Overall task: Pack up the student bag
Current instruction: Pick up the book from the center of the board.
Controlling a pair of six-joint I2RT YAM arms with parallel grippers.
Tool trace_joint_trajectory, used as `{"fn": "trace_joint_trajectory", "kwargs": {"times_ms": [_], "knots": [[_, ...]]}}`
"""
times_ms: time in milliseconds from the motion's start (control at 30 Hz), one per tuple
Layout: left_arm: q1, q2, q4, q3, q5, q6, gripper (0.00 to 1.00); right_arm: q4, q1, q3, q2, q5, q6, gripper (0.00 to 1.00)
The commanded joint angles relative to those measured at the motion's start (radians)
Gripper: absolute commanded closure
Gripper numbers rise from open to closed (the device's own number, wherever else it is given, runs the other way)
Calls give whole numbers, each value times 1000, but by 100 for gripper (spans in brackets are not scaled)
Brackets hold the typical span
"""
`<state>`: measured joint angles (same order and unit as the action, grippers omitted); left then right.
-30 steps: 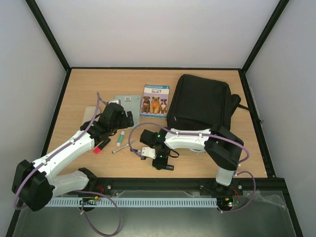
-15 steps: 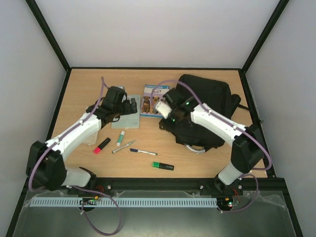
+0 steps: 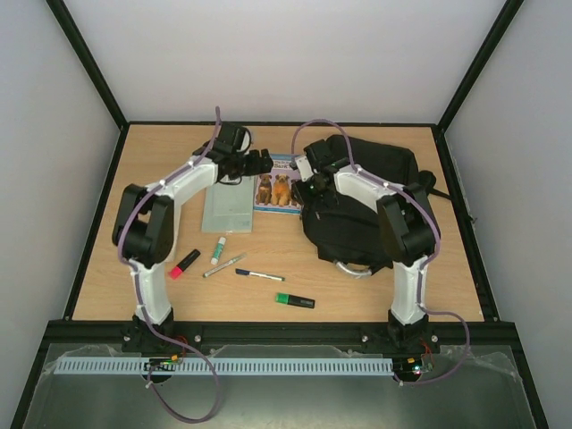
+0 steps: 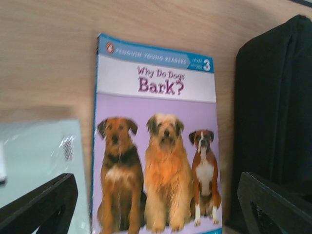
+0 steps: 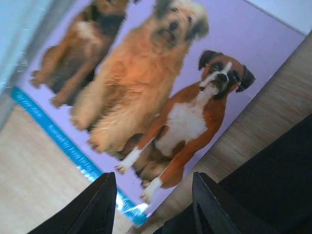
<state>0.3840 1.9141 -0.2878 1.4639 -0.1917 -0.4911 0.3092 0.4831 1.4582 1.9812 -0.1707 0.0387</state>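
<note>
Right now your left gripper hangs over the book, its two fingers spread wide, one at each lower corner of the wrist view. Nothing sits between them except the cover below, so that gripper is empty.

Your right gripper is over the same book's near right corner, beside the boxer dog on the cover. Its fingers stand partly apart, with the purple cover and a strip of wood showing through the gap. It has hold of nothing either.

From above, you can see both arms stretched towards the far middle of the table, their grippers close together over the book.

The student bag lies flat on the right half of the table, just beside the book's right edge. A thin line of bare wood separates them at the near corner. Its grey curved handle shows at the end nearer you.

A pale grey-green folder lies against the book's left side. On your side of it, well apart from the bag, lie a red marker, a white and green stick, a silver pen, a dark pen and a green highlighter.
</note>
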Motion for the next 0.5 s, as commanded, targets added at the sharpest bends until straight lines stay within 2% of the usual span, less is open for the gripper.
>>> {"fn": "trace_joint_trajectory", "kwargs": {"times_ms": [0,233,467], "knots": [[-26,114,1,159,-140,37,7,-53,-28,14,45,43,-95,55],[-25,341,-84,426,-137,38,6,-56,-77,-33,94,128,-123,49],[-25,472,-126,533,-99,34,6,-52,-116,-44,111,-7,-131,46]]}}
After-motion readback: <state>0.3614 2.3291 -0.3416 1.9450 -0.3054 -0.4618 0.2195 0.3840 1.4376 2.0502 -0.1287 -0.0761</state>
